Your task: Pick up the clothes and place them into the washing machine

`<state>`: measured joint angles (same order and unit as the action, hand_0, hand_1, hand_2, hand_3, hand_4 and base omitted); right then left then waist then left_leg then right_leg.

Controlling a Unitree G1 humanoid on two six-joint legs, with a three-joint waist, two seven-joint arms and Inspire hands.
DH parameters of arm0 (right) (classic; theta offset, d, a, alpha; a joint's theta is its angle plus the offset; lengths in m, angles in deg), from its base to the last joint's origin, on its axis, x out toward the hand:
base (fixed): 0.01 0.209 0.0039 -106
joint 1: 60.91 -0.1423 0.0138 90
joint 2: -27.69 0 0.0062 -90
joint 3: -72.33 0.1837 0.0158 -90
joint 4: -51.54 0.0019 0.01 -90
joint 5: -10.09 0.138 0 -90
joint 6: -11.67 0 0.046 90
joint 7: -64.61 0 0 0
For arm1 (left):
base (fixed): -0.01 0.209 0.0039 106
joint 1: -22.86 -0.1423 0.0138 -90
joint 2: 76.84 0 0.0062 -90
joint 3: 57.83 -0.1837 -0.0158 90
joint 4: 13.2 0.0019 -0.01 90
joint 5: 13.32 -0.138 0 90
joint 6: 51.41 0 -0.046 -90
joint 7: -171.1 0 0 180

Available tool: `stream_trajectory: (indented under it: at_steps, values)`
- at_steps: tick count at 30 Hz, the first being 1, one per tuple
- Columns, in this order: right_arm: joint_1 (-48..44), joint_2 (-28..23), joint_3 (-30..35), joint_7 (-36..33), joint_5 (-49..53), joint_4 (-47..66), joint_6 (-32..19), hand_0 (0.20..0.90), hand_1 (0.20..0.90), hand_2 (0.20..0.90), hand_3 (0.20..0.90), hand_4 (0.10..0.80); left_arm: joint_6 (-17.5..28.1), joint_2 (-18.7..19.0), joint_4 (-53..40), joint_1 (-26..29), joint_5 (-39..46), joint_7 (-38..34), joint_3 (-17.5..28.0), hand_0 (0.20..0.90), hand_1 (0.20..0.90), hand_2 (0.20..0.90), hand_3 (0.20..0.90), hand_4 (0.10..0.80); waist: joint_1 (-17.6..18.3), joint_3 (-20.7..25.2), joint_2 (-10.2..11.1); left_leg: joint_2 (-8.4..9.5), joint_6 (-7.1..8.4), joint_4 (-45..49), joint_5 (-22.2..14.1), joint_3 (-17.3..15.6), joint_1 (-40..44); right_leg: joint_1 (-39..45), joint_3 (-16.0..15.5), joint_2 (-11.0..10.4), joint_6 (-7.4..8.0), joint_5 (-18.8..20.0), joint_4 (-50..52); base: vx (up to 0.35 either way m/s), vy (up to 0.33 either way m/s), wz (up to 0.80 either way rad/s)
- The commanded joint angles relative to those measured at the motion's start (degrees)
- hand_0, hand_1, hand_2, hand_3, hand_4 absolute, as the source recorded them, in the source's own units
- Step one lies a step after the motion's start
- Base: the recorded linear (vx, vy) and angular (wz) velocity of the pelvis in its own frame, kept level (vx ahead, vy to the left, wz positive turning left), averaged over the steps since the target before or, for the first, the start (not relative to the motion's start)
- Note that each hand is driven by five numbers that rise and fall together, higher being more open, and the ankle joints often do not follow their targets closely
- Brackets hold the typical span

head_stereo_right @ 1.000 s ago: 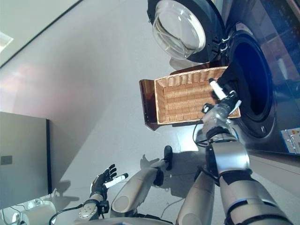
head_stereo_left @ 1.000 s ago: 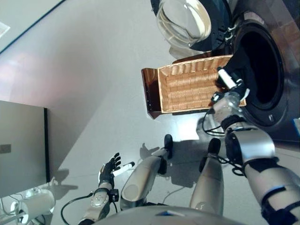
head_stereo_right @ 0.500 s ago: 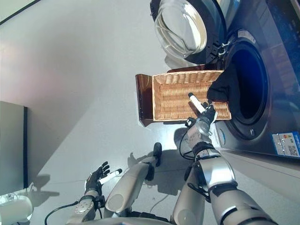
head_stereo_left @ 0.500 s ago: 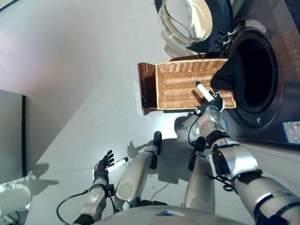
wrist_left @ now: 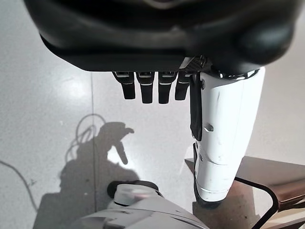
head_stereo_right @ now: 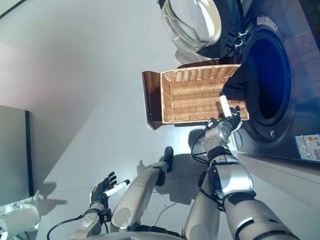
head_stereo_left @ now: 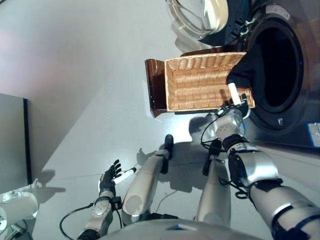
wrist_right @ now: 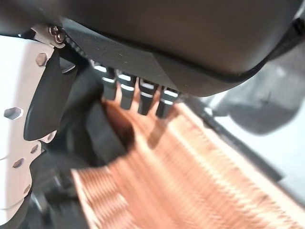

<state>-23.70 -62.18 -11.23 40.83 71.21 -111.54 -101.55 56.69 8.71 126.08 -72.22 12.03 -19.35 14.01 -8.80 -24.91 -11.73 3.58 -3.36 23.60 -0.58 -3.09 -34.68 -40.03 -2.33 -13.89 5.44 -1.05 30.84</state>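
One wicker basket (head_stereo_left: 200, 82) stood on the grey floor (head_stereo_left: 90, 75) in the left eye view, just beside the open drum of the washing machine (head_stereo_left: 282, 65), and a dark cloth (head_stereo_left: 245, 70) hung over the basket's right end, reaching into the drum opening. The round glass door (head_stereo_left: 197, 15) was swung open at the far side. The right hand (head_stereo_left: 234, 100) was at the basket's near right corner, just below the cloth. In the right eye view the left hand (head_stereo_right: 102, 186) hung low at the near left, well apart from the basket. The left wrist view showed this hand released, fingers (wrist_left: 143, 90) straight over bare floor, holding nothing. In the right wrist view the right hand's fingers (wrist_right: 128, 93) pointed straight over the woven basket, relaxed, with the dark cloth beside the thumb (wrist_right: 19, 143) but not grasped.
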Motion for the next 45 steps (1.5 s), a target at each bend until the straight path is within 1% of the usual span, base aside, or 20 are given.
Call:
stream_trajectory:
  at_steps: [1, 8, 10, 13, 14, 15, 19, 22, 23, 27, 28, 31, 33, 34, 35, 37, 39, 40, 44, 45]
  values:
    - [-5.16, -4.6, 0.39, -1.1, 1.33, 4.23, -5.23, 0.9, 0.9, 0.9, 0.9, 0.8, 2.91, 1.97, -2.9, -1.78, 0.96, -2.6, -1.07, 0.9, 0.9, 0.9, 0.9, 0.8, -1.87, 0.69, -2.76, 0.96, 2.55, 5.6, -3.77, -1.11, -5.92, 0.61, -2.2, 1.55, -3.66, -8.38, 5.25, 0.045, 0.013, 0.11]
    - [-14.53, -15.64, -0.98, -2.28, 2.16, 0.76, -4.6, 0.9, 0.9, 0.9, 0.9, 0.8, 4.54, 3.72, -9.89, -2.08, 1.8, -2.58, -2.06, 0.9, 0.9, 0.9, 0.9, 0.8, -4.14, 1.95, -6.66, 2.83, 3.14, 2.0, -1.62, 0.0, -6.67, -2.19, -2.0, -0.08, -3.15, -9.04, 6.22, 0.032, 0.02, 0.15]
    - [-15.46, -16.99, -1.17, -2.31, 2.1, -0.27, -4.19, 0.9, 0.9, 0.9, 0.9, 0.8, 4.39, 3.64, -10.16, -1.88, 1.82, -2.5, -2.31, 0.9, 0.9, 0.9, 0.9, 0.8, -4.33, 2.19, -7.09, 3.22, 3.15, 0.98, -1.19, 0.27, -6.39, -2.26, -1.95, -0.33, -3.11, -9.1, 6.06, 0.037, 0.022, 0.13]
    - [-20.02, -23.75, -5.23, -2.76, -2.59, -1.16, -1.79, 0.9, 0.9, 0.9, 0.9, 0.8, 4.85, 4.38, -11.79, -2.21, 1.56, -2.18, -1.3, 0.9, 0.9, 0.9, 0.9, 0.8, -5.32, 3.84, -8.41, 4.13, 3.75, -2.29, 0.29, 0.77, -4.79, -1.56, -2.1, -1.13, -2.92, -9.25, 5.44, 0.044, 0.037, 0.09]
    - [-20.26, -23.93, -5.43, -2.89, -2.72, -1.24, -1.68, 0.9, 0.9, 0.9, 0.9, 0.8, 4.84, 4.23, -11.84, -2.17, 1.59, -2.13, -1.38, 0.9, 0.9, 0.9, 0.9, 0.8, -5.29, 3.8, -8.59, 4.17, 3.75, -2.51, 0.39, 0.82, -4.68, -1.51, -2.14, -1.17, -2.91, -9.25, 5.39, 0.058, 0.035, 0.03]
    - [-23.48, -26.38, -9.66, -1.69, -3.74, 1.63, -1.44, 0.9, 0.9, 0.9, 0.9, 0.8, 5.04, 4.56, -11.85, -2.49, 2.32, -1.94, -0.29, 0.9, 0.9, 0.9, 0.9, 0.8, -5.92, 4.94, -8.81, 4.3, 3.97, -3.46, 0.59, 0.78, -3.3, -0.5, -2.32, -1.48, -2.79, -9.51, 5.2, 0.046, 0.012, 0.05]
    - [-25.56, -29.35, -12.98, -0.9, -4.66, 12.95, -4.35, 0.9, 0.9, 0.9, 0.9, 0.8, 4.58, 5.15, -8.24, -2.89, 2.75, -1.53, 0.25, 0.9, 0.9, 0.9, 0.9, 0.8, -5.02, 6.84, -8.5, 5.23, 4.14, -4.8, 0.58, 1.1, 0.22, 2.72, -1.82, -1.92, -2.74, -9.83, 4.96, 0.077, 0.045, 0.08]
    - [-24.53, -29.97, -10.85, -2.18, -5.76, 20.28, -6.97, 0.9, 0.9, 0.9, 0.9, 0.8, 4.56, 5.17, -8.02, -3.33, 2.77, -1.11, 0.14, 0.9, 0.9, 0.9, 0.9, 0.8, -4.3, 7.61, -8.98, 6.11, 4.13, -6.33, 0.93, 1.26, 1.96, 4.79, -2.15, -2.32, -2.62, -10.21, 4.28, 0.064, 0.057, 0.03]
    - [-23.28, -29.27, -8.99, -2.09, -4.51, 22.72, -9.2, 0.9, 0.9, 0.9, 0.9, 0.8, 4.56, 4.54, -7.94, -3.3, 3.19, -0.73, -0.19, 0.9, 0.9, 0.9, 0.9, 0.8, -4.28, 8.8, -9.55, 6.54, 3.89, -7.58, 0.98, 1.14, 3.47, 5.9, -2.44, -2.78, -2.32, -10.31, 3.41, 0.065, 0.066, 0.02]
    - [-18.33, -27.4, -6.48, -2.25, -5.45, 22.41, -8.85, 0.9, 0.9, 0.9, 0.9, 0.8, 4.59, 4.24, -7.51, -3.01, 3.94, -0.47, -0.13, 0.9, 0.9, 0.9, 0.9, 0.8, -4.0, 9.23, -10.69, 6.41, 3.4, -9.82, 2.95, 0.73, 5.1, 7.31, -3.22, -2.87, -2.1, -7.61, 0.94, -0.057, 0.084, 0.0]
    - [-13.95, -25.01, -5.08, -1.39, -7.23, 13.63, -4.41, 0.9, 0.9, 0.9, 0.9, 0.8, 4.43, 2.55, -7.65, -2.05, 3.89, 0.36, -0.72, 0.9, 0.9, 0.9, 0.9, 0.8, -3.58, 9.68, -12.01, 6.47, 3.39, -11.88, 3.62, -0.05, 6.82, 8.41, -3.35, -2.93, -1.73, -5.88, -1.91, -0.139, 0.114, -0.02]
    - [-10.69, -22.27, -4.36, 1.17, -7.91, 7.27, -1.98, 0.9, 0.9, 0.9, 0.9, 0.8, 4.14, 0.89, -6.74, -2.01, 3.42, 1.18, -1.25, 0.9, 0.9, 0.9, 0.9, 0.8, -3.6, 10.17, -12.82, 6.29, 3.17, -13.45, 4.0, -0.58, 8.0, 9.11, -3.17, -2.65, -1.39, -5.14, -3.51, -0.026, 0.073, -0.22]
    - [-2.54, -15.6, -2.79, 3.02, -9.3, 6.05, -0.59, 0.9, 0.9, 0.9, 0.9, 0.8, 3.39, -1.14, -4.48, -1.75, 2.3, 1.59, -1.28, 0.9, 0.9, 0.9, 0.9, 0.8, -2.75, 10.09, -13.32, 5.75, 3.01, -13.49, 4.19, -0.96, 8.5, 9.96, -2.76, -2.26, -1.31, -4.5, -4.62, -0.045, 0.023, -0.31]
    - [-2.27, -15.44, -2.7, 2.95, -9.39, 6.27, -0.59, 0.9, 0.9, 0.9, 0.9, 0.8, 3.45, -1.09, -4.38, -1.82, 2.26, 1.6, -1.26, 0.9, 0.9, 0.9, 0.9, 0.8, -2.73, 10.15, -13.26, 5.73, 3.01, -13.51, 4.19, -0.96, 8.57, 10.07, -2.78, -2.23, -1.31, -4.46, -4.72, -0.029, 0.015, -0.22]
    - [3.17, -10.51, -2.22, 3.39, -9.87, 6.52, -0.52, 0.9, 0.9, 0.9, 0.9, 0.8, 2.99, -2.21, -2.7, -2.36, 1.6, 1.58, -1.47, 0.9, 0.9, 0.9, 0.9, 0.8, -2.22, 10.22, -13.13, 5.35, 2.95, -13.98, 4.27, -1.09, 9.21, 10.75, -2.84, -1.99, -1.24, -4.09, -5.47, -0.012, 0.001, -0.09]
    - [8.56, -6.71, -1.67, 4.69, -9.86, 7.02, 0.02, 0.9, 0.9, 0.9, 0.9, 0.8, 2.69, -3.04, 0.57, -2.53, 0.32, 1.15, -1.44, 0.9, 0.9, 0.9, 0.9, 0.8, -1.31, 10.2, -12.35, 5.09, 3.03, -14.6, 4.43, -0.98, 10.21, 12.08, -2.85, -1.55, -1.19, -3.52, -6.82, 0.002, -0.003, -0.09]
    - [10.64, -5.46, -2.53, 4.67, -11.0, 6.41, 0.31, 0.9, 0.9, 0.9, 0.9, 0.8, 2.29, -3.37, 2.02, -2.33, -0.19, 1.27, -1.26, 0.9, 0.9, 0.9, 0.9, 0.8, -1.0, 10.44, -11.85, 4.88, 3.06, -15.03, 4.53, -0.94, 10.87, 12.92, -2.99, -1.39, -1.15, -3.21, -7.54, 0.025, -0.016, -0.11]
    - [15.18, -2.97, -3.14, 5.7, -11.89, 7.28, 1.05, 0.9, 0.9, 0.9, 0.9, 0.8, 2.11, -3.94, 4.11, -2.25, -1.06, 0.9, -0.75, 0.9, 0.9, 0.9, 0.9, 0.8, -0.3, 10.58, -10.57, 4.4, 3.2, -16.01, 4.81, -0.76, 12.24, 14.82, -3.3, -0.84, -1.04, -2.57, -9.4, 0.037, -0.041, -0.1]
    - [23.79, -0.21, -3.64, 7.34, -13.7, 9.13, 2.13, 0.9, 0.9, 0.9, 0.9, 0.8, 1.43, -4.73, 7.82, -2.27, -2.49, 1.0, 0.5, 0.9, 0.9, 0.9, 0.9, 0.8, 1.0, 11.84, -6.74, 3.43, 3.51, -17.72, 5.08, -0.34, 14.93, 19.16, -4.77, 0.08, -0.48, -1.11, -13.79, 0.042, -0.072, 0.0]
    - [23.88, -0.17, -3.63, 7.34, -13.7, 9.16, 2.12, 0.9, 0.9, 0.9, 0.9, 0.8, 1.45, -4.7, 7.84, -2.32, -2.5, 1.01, 0.48, 0.9, 0.9, 0.9, 0.9, 0.8, 1.08, 11.79, -6.77, 3.41, 3.52, -17.81, 5.11, -0.26, 15.11, 19.44, -4.87, 0.11, -0.48, -1.03, -14.01, 0.029, -0.029, -0.06]
